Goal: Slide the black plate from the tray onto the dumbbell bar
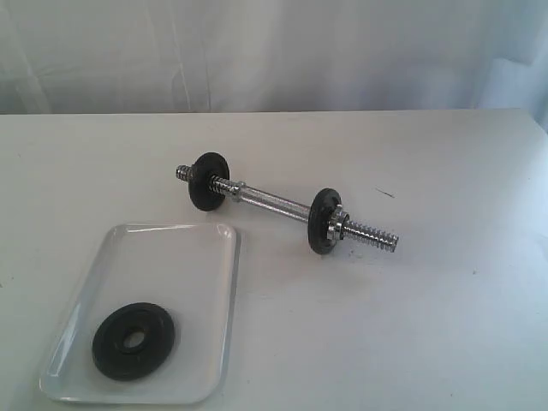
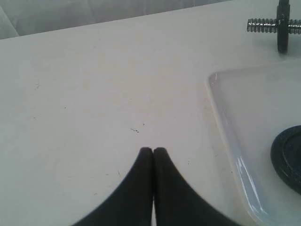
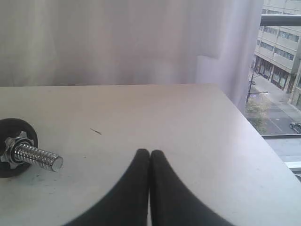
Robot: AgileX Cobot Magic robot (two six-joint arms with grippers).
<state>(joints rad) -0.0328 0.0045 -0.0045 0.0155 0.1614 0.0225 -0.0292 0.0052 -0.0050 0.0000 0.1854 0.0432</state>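
Observation:
The black plate point(image 1: 134, 340) lies flat in the near part of the white tray point(image 1: 201, 257) at the table's front left; its edge point(image 2: 288, 157) also shows in the left wrist view, inside the tray point(image 2: 230, 136). The chrome dumbbell bar point(image 1: 274, 202) lies diagonally mid-table with a black disc point(image 1: 208, 180) near its far end and another point(image 1: 325, 222) near its near end. My left gripper point(image 2: 153, 149) is shut and empty over bare table beside the tray. My right gripper point(image 3: 150, 151) is shut and empty, away from the bar's threaded end point(image 3: 40, 157). Neither gripper appears in the exterior view.
A chrome collar nut point(image 3: 11, 143) sits against the disc point(image 3: 14, 136) on the bar's near end. The table's right edge point(image 3: 256, 136) drops off beside a window. A white curtain point(image 1: 274, 51) hangs behind the table.

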